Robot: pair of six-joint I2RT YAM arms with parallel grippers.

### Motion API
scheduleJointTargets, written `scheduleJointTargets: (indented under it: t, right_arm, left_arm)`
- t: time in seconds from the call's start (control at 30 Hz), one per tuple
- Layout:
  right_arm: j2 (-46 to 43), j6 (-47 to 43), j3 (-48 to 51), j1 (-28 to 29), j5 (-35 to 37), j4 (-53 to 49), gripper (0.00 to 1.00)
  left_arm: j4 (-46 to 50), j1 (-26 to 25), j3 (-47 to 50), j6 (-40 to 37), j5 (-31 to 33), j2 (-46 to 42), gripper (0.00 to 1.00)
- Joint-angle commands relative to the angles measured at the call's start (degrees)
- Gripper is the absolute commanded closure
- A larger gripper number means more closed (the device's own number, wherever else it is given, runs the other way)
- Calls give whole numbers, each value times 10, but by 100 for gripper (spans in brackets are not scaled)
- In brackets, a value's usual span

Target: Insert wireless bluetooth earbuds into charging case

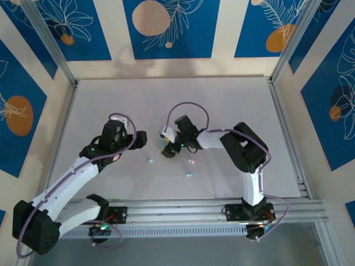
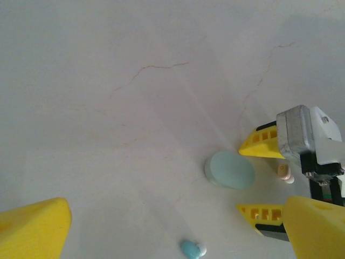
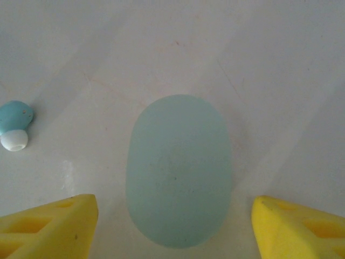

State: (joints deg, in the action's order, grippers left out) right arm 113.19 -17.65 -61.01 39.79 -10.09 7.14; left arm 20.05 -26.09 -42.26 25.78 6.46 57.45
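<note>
Right claw [image 3: 175, 208] released, jaws straddling the closed mint charging case [image 3: 178, 167] without touching it. The case's long axis runs straight ahead, its short width across the jaws. Blue earbud [image 3: 14, 125] lies to its left on the tabletop [image 3: 259, 65]. Left claw [image 1: 140, 138] released, farther off; its camera adds a pink earbud [image 2: 284, 172] beyond the case.

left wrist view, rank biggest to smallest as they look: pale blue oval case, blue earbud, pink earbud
1. pale blue oval plastic case
2. glossy blue earbud with white tip
3. glossy pink earbud
Buds near alike; blue lies nearer the camera, so unsure.
</note>
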Motion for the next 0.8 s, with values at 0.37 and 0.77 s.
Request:
scheduleJointTargets:
  t: [0.37, 0.77]
  right_arm:
    - [47, -29, -39, 23, 28, -22, 53]
    - [-112, 12, 41, 21, -10, 48, 70]
  left_arm:
    - [8, 12, 6, 17, 17, -6, 0]
    - [-16, 30, 11, 69, -54, -19, 2]
